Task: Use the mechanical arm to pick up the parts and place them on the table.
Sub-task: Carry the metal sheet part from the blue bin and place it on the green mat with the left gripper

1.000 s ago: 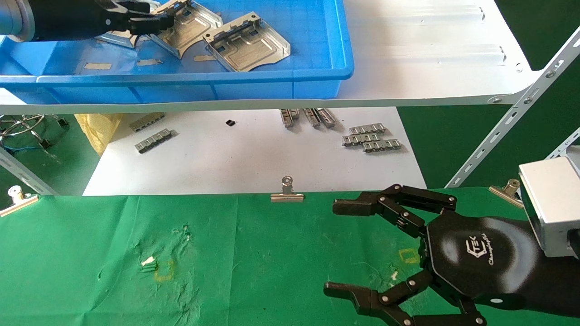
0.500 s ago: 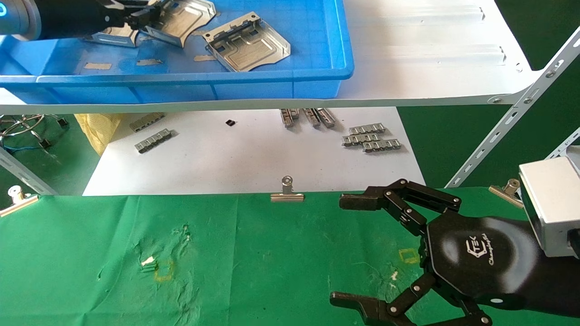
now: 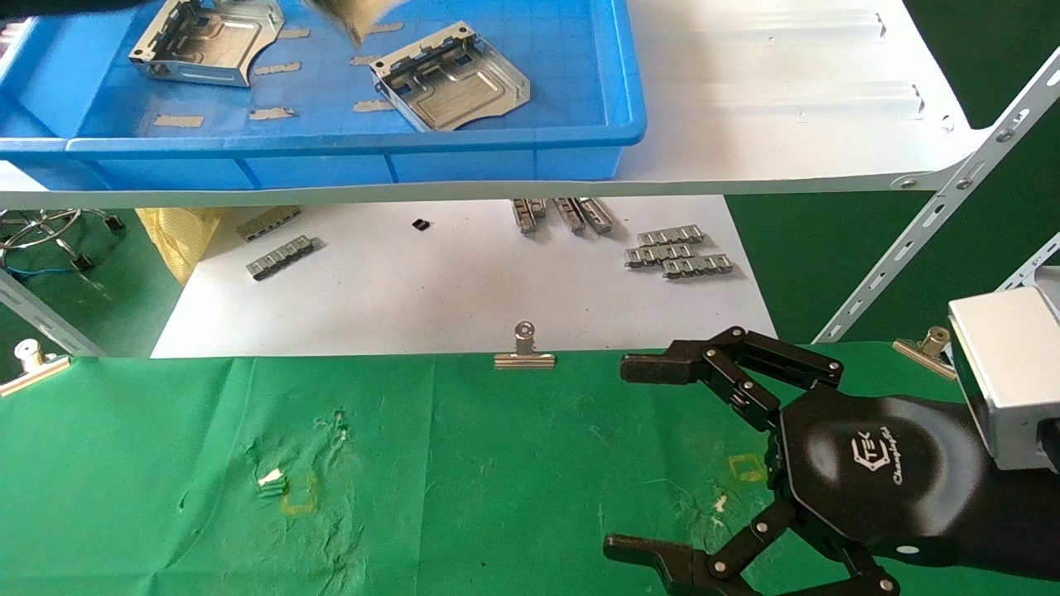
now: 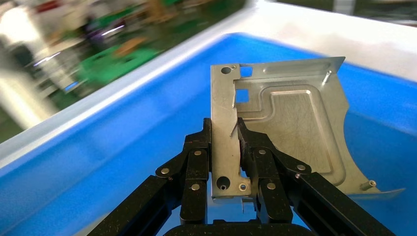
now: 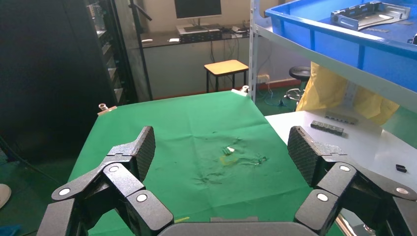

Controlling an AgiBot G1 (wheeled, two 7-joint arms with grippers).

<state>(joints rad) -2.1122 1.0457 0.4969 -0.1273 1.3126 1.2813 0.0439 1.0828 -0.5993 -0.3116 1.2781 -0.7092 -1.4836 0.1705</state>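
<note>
Left end effector (image 4: 225,147): fingers clamped on the flat slotted edge of one silver part (image 4: 280,128), which hangs clear above the floor of the blue bin (image 4: 98,147); in the head view only a blurred corner of it shows at the top edge
Right end effector (image 3: 671,463): spread wide, holding nothing, hovering well above the green bench (image 3: 464,463) near its right side
Other parts: two lie in the blue bin, one at the back left (image 3: 203,41), one near the middle (image 3: 451,79)
Handling: thin stiff sheet metal, probably light, smooth and likely slippery, with sharp edges; a one-edge pinch lets it swing
Best hold: the straight slotted rim, fingers well in from the corner, away from the curved edge
</note>
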